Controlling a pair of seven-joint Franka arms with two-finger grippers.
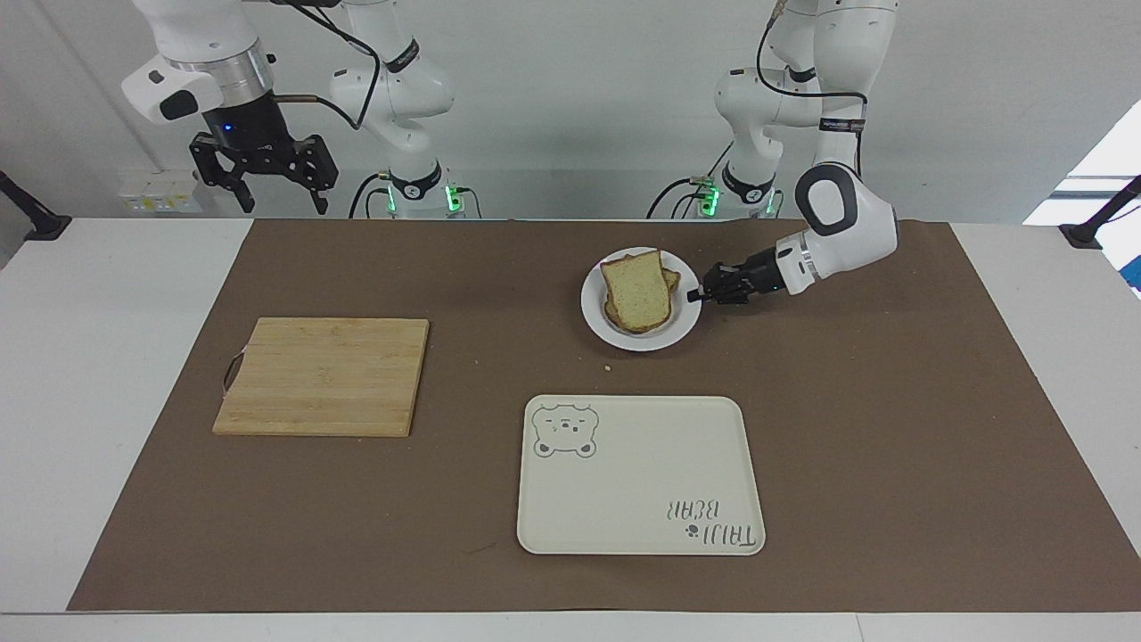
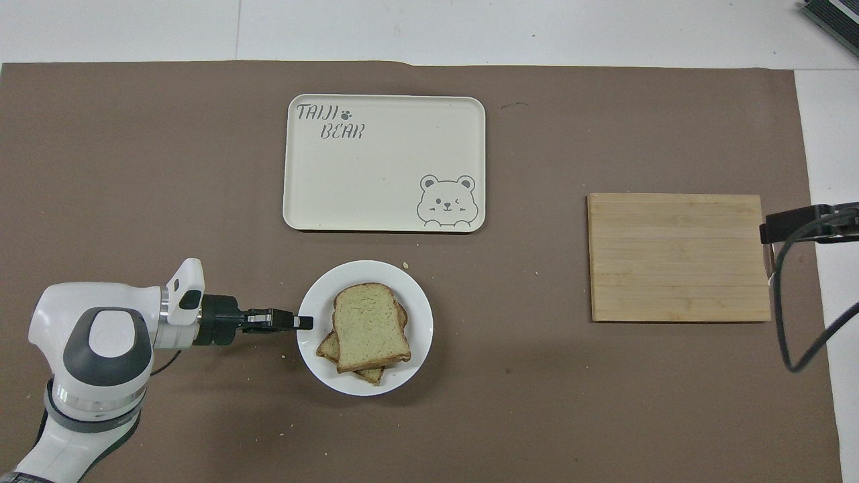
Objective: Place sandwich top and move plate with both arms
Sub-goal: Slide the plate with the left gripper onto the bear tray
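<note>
The sandwich top (image 2: 369,325) covers nearly all of the lower slices (image 2: 330,348) on the plate (image 2: 416,349); only their edges show. Beside the plate, the left gripper (image 1: 701,294) is nearly closed. The right gripper (image 1: 264,171) barely enters the overhead view.
</note>
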